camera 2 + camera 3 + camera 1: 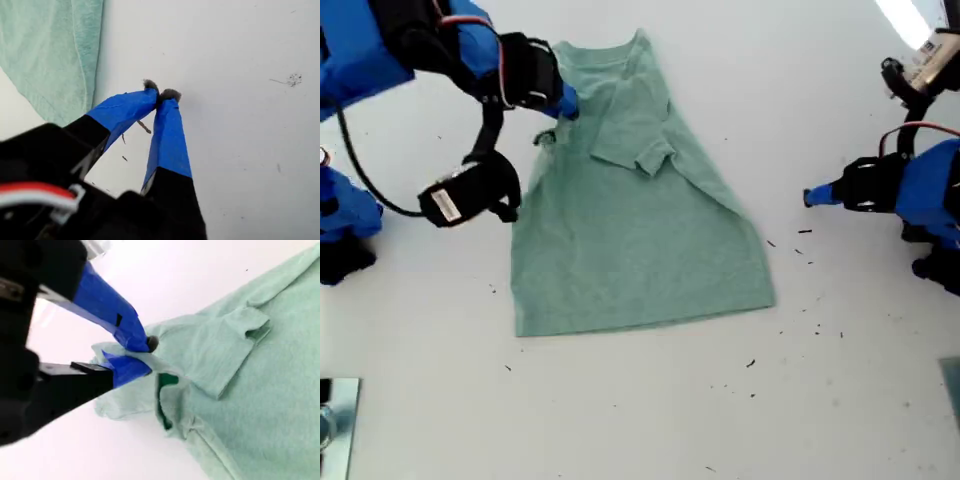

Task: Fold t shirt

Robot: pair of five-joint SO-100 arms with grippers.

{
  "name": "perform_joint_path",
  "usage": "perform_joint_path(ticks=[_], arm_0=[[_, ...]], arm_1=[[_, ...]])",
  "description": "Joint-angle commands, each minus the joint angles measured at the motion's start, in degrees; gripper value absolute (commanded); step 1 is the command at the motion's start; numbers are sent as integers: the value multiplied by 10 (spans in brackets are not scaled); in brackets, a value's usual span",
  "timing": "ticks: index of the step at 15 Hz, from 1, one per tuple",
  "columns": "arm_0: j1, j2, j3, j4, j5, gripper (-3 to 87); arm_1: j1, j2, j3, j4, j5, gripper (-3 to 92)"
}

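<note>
The pale green t shirt (630,240) lies flat on the white table, neck toward the exterior view's top, with one sleeve (635,140) folded over the body. My second gripper (567,104) is shut on a fold of cloth at the shirt's shoulder edge, on the exterior view's left; its wrist view shows the blue jaws (147,356) pinching the t shirt (250,390). My first gripper (808,197) hovers over bare table to the exterior view's right of the shirt. It is shut on nothing (161,94), and only the t shirt's edge (50,50) shows in its view.
Small dark specks (805,250) dot the white table around the shirt's lower right in the exterior view. A metallic object (335,415) sits at that view's lower left corner. The second arm's black camera block and cable (470,192) hang beside the shirt's left edge.
</note>
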Motion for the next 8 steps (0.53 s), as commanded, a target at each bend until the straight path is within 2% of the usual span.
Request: perform_joint_path(ticks=[1, 3, 4, 5, 8], arm_0=[[34, -134, -168, -11, -5, -2], [30, -265, -297, -15, -1, 1], [20, -294, -327, -20, 8, 155], [11, -284, -330, -12, 20, 253], [-23, -124, -256, 39, 69, 260]], arm_1=[[0, 5, 33, -11, 2, 26], [-1, 5, 33, -11, 3, 26], [-2, 5, 33, -11, 4, 26], [-3, 5, 33, -11, 5, 26], [-2, 5, 33, -11, 5, 26]])
